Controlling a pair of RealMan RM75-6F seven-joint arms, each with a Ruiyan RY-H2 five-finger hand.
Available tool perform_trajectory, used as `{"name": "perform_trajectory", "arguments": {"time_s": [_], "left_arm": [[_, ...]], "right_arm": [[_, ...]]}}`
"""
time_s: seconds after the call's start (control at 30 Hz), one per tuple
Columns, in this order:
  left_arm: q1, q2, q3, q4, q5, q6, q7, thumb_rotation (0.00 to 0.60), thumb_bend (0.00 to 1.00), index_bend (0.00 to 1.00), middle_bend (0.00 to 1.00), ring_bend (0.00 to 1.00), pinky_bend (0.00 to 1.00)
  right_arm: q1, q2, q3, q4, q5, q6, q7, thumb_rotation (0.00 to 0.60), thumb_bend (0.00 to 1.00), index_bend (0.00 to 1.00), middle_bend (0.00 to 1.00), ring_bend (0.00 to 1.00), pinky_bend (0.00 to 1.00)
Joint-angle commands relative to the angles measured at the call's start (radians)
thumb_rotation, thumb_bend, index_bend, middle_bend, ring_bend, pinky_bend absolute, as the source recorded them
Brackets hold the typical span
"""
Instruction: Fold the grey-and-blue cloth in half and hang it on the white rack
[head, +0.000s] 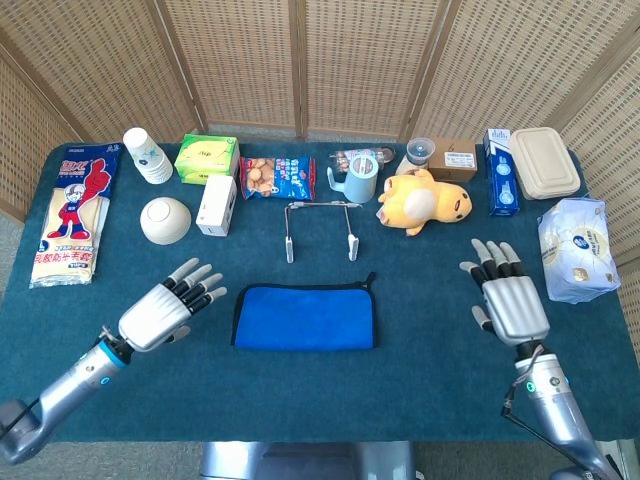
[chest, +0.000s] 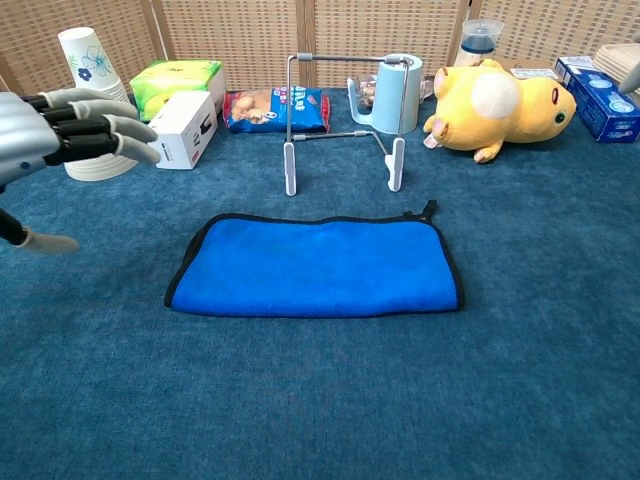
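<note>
The cloth (chest: 315, 265) lies flat, folded, before the rack (chest: 340, 120), while the left hand (chest: 60, 130) hovers open, apart from its left edge.

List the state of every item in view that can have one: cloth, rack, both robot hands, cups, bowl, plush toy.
blue cloth: flat on the table, already folded, unheld
white rack: upright, bar bare
left robot hand: open, left of the cloth
right robot hand: open, away to the cloth's right
paper cups: stacked
bowl: upside down
yellow plush toy: lying on its side
</note>
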Motion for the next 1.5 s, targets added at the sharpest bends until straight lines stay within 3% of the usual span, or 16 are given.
{"name": "perform_trajectory", "arguments": {"time_s": [0.03, 0.8, 1.33, 1.5], "left_arm": [[-0.039, -0.037, 0.011, 0.062, 0.026, -0.005, -0.028, 0.6, 0.24, 0.15, 0.12, 0.0, 0.0], [-0.176, -0.303, 0.077, 0.473, 0.048, 0.002, -0.162, 0.6, 0.23, 0.16, 0.12, 0.0, 0.0], [-0.191, -0.401, 0.099, 0.62, -0.001, 0.022, -0.224, 0.6, 0.24, 0.19, 0.12, 0.0, 0.0], [-0.202, -0.432, 0.106, 0.656, -0.019, 0.029, -0.256, 0.6, 0.29, 0.2, 0.12, 0.0, 0.0]], "right_arm": [[-0.011, 0.004, 0.004, 0.001, -0.004, 0.01, 0.009, 0.6, 0.28, 0.23, 0.04, 0.0, 0.0], [-0.1, 0.043, 0.022, -0.009, 0.004, 0.058, 0.041, 0.6, 0.28, 0.22, 0.04, 0.0, 0.0], [-0.13, 0.052, 0.035, -0.023, 0.004, 0.07, 0.039, 0.6, 0.28, 0.21, 0.04, 0.0, 0.0], [-0.142, 0.057, 0.04, -0.031, 0.005, 0.075, 0.034, 0.6, 0.28, 0.21, 0.04, 0.0, 0.0]]}}
